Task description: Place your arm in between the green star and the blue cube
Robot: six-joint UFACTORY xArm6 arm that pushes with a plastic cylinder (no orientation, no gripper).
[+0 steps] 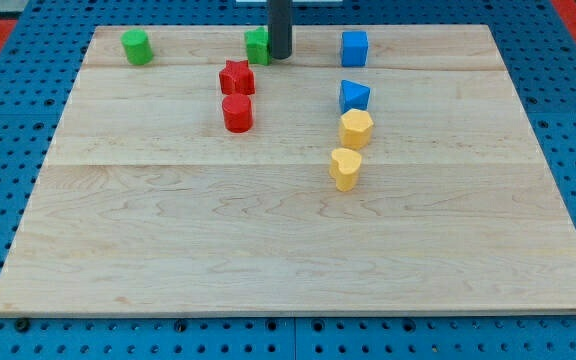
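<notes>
The green star [257, 45] sits near the view's top, just left of centre, partly hidden by my rod. The blue cube [354, 48] sits to its right near the top edge. My tip [280, 55] stands right beside the green star, on its right side, with a wider gap to the blue cube.
A green cylinder [136, 46] is at the top left. A red star [236, 77] and a red cylinder [237, 113] lie below the green star. A blue triangular block [354, 96], a yellow hexagon [356, 129] and a yellow heart [345, 168] line up below the blue cube. The wooden board [288, 260] lies on a blue pegboard.
</notes>
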